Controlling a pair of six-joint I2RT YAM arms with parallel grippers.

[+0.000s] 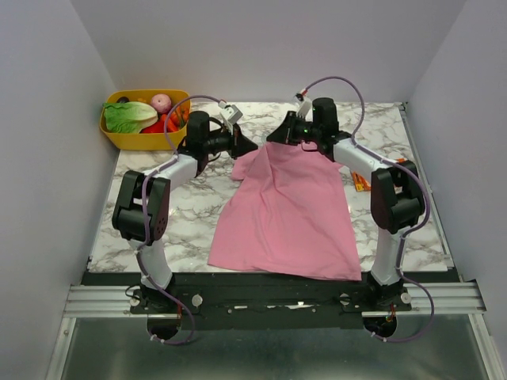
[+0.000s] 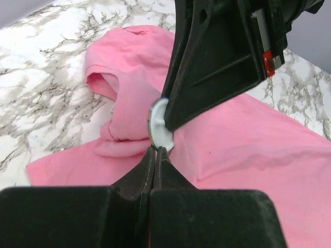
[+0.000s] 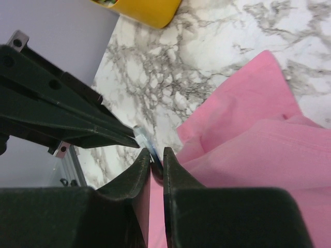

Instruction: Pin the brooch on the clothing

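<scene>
The pink clothing (image 1: pixel 285 214) lies spread on the marble table, and its upper end lies below where both grippers meet. My right gripper (image 1: pixel 273 141) is just opening around the brooch (image 2: pixel 159 124), a small round disc that looks whitish from this side; its edge shows between the jaws in the right wrist view (image 3: pixel 145 138), with pink cloth (image 3: pixel 258 129) right behind. My left gripper (image 2: pixel 156 150) is shut, and its tips touch the disc's lower rim. I cannot tell whether it pinches the rim. From the top view the brooch is hidden.
A yellow bin (image 1: pixel 119 141) of vegetables stands at the back left corner. A small orange item (image 1: pixel 361 184) lies beside the right arm. Bare marble (image 1: pixel 198 214) shows left of the shirt. Grey walls close in three sides.
</scene>
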